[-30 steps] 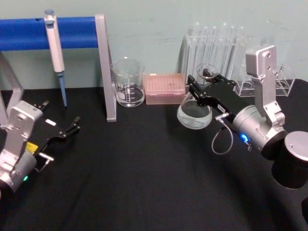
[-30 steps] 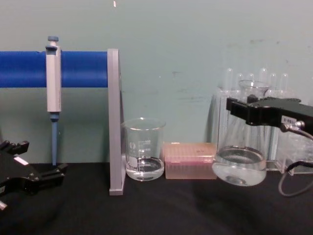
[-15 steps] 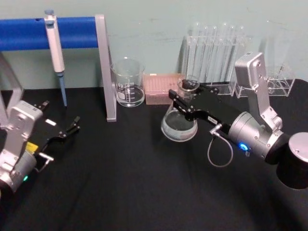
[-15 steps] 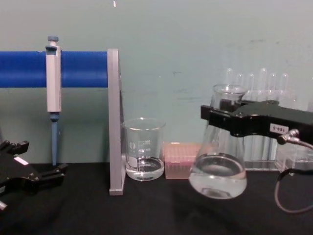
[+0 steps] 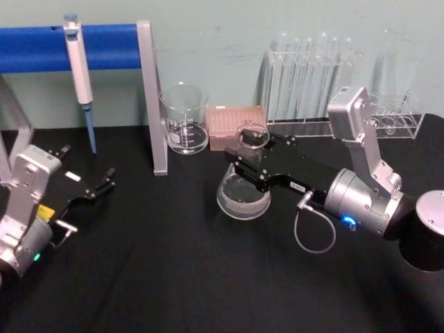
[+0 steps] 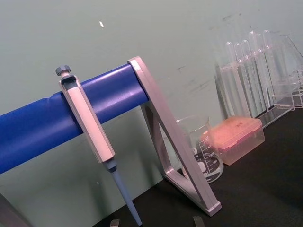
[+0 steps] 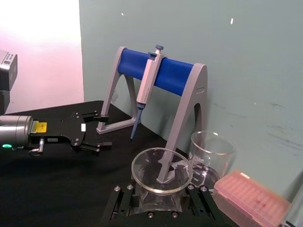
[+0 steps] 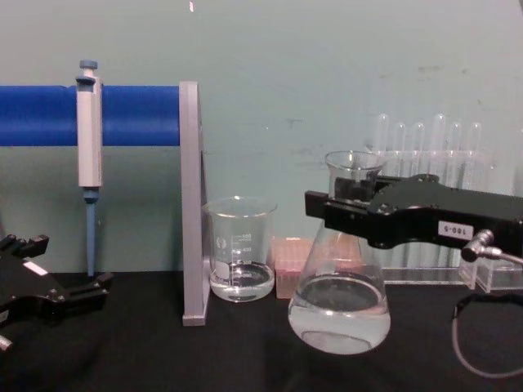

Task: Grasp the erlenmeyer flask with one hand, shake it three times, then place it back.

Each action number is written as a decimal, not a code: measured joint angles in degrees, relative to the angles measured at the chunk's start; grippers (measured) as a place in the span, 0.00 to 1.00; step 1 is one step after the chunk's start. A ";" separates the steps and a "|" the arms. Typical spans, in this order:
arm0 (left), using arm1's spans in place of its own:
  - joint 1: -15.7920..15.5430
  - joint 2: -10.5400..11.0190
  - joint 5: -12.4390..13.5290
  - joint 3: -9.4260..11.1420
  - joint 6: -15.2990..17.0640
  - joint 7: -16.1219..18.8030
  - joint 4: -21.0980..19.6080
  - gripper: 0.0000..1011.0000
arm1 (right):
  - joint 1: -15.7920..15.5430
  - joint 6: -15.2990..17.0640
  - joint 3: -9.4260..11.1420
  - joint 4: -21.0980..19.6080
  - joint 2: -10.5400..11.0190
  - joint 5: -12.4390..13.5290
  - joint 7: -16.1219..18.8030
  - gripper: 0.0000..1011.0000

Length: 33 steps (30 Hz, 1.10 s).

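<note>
The erlenmeyer flask [image 5: 242, 195] is clear glass with some liquid in its wide base [image 8: 339, 317]. My right gripper [image 5: 251, 161] is shut on its neck, and the black fingers [image 8: 347, 214] clamp it just below the flared rim [image 7: 162, 165]. The flask hangs slightly tilted, low over the black table in front of the pink box. Whether its base touches the table I cannot tell. My left gripper [image 5: 104, 182] rests open at the left side of the table, far from the flask, and also shows as the left gripper [image 7: 107, 131] in the right wrist view.
A glass beaker [image 5: 184, 118] and a pink tip box [image 5: 238, 127] stand at the back. Behind the right arm is a test tube rack [image 5: 309, 76]. A pipette [image 5: 80, 62] hangs on the blue-barred stand [image 5: 152, 97] at the back left.
My right gripper has carried the flask leftward and forward, away from the test tube rack. The left arm has stayed still.
</note>
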 joint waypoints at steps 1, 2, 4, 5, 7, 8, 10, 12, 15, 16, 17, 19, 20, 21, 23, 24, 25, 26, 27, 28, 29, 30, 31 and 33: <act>0.00 0.00 0.00 0.00 0.00 0.00 0.00 0.99 | 0.18 -0.14 -0.28 0.18 0.10 0.14 0.03 0.44; 0.00 0.00 0.00 0.00 0.00 0.00 0.00 0.99 | 0.27 -0.22 -0.40 0.29 0.14 0.21 0.03 0.44; 0.00 0.00 0.00 0.00 0.00 0.00 0.00 0.99 | 0.46 -0.42 -0.65 0.55 0.18 0.36 0.02 0.44; 0.00 0.00 0.00 0.00 0.00 0.00 0.00 0.99 | 0.62 -0.63 -0.88 0.88 0.19 0.50 0.00 0.44; 0.00 0.00 0.00 0.00 0.00 0.00 0.00 0.99 | 0.80 -0.83 -1.11 1.30 0.16 0.62 -0.10 0.44; 0.00 0.00 0.00 0.00 0.00 0.00 0.00 0.99 | 0.90 -0.93 -1.23 1.53 0.14 0.69 -0.17 0.44; 0.00 0.00 0.00 0.00 0.00 0.00 0.00 0.99 | 1.17 -1.29 -1.63 2.22 0.03 0.86 -0.45 0.44; 0.00 0.00 0.00 0.00 0.00 0.00 0.00 0.99 | 1.34 -1.52 -1.89 2.71 -0.03 0.97 -0.55 0.44; 0.00 0.00 0.00 0.00 0.00 0.00 0.00 0.99 | 1.78 -2.02 -2.55 3.99 -0.18 1.12 -0.59 0.44; 0.00 0.00 0.00 0.00 0.00 0.00 0.00 0.99 | 1.89 -2.15 -2.69 4.31 -0.21 1.17 -0.53 0.44; 0.00 0.00 0.00 0.00 0.00 0.00 0.00 0.99 | 1.99 -2.26 -2.81 4.60 -0.24 1.22 -0.49 0.44; 0.00 0.00 0.00 0.00 0.00 0.00 0.00 0.99 | 2.25 -2.58 -3.19 5.37 -0.35 1.36 -0.22 0.44; 0.00 0.00 0.00 0.00 0.00 0.00 0.00 0.99 | 2.35 -2.68 -3.34 5.66 -0.39 1.42 -0.12 0.44; 0.00 0.00 0.00 0.00 0.00 0.00 0.00 0.99 | 2.44 -2.76 -3.45 5.92 -0.42 1.46 -0.03 0.44; 0.00 0.00 0.00 0.00 0.00 0.00 0.00 0.99 | 2.62 -2.95 -3.72 6.51 -0.49 1.54 0.24 0.44; 0.00 0.00 0.00 0.00 0.00 0.00 0.00 0.99 | 2.81 -3.17 -4.00 7.12 -0.55 1.62 0.53 0.44; 0.00 0.00 0.00 0.00 0.00 0.00 0.00 0.99 | 2.93 -3.30 -4.12 7.41 -0.59 1.67 0.68 0.44; 0.00 0.00 0.00 0.00 0.00 0.00 0.00 0.99 | 3.14 -3.50 -4.35 8.02 -0.70 1.74 0.90 0.44; 0.00 0.00 0.00 0.00 0.00 0.00 0.00 0.99 | 3.23 -3.59 -4.45 8.33 -0.73 1.78 0.99 0.44; 0.00 0.00 0.00 0.00 0.00 0.00 0.00 0.99 | 3.33 -3.67 -4.54 8.60 -0.76 1.82 1.09 0.44; 0.00 0.00 0.00 0.00 0.00 0.00 0.00 0.99 | 3.52 -3.84 -4.74 9.16 -0.87 1.89 1.28 0.44; 0.00 0.00 0.00 0.00 0.00 0.00 0.00 0.99 | 3.61 -3.95 -4.84 9.39 -0.91 1.92 1.37 0.44; 0.00 0.00 0.00 0.00 0.00 0.00 0.00 0.99 | 3.67 -4.04 -4.92 9.58 -0.93 1.93 1.45 0.44; 0.00 0.00 0.00 0.00 0.00 0.00 0.00 0.99 | 3.86 -4.25 -5.11 10.10 -1.02 1.97 1.69 0.44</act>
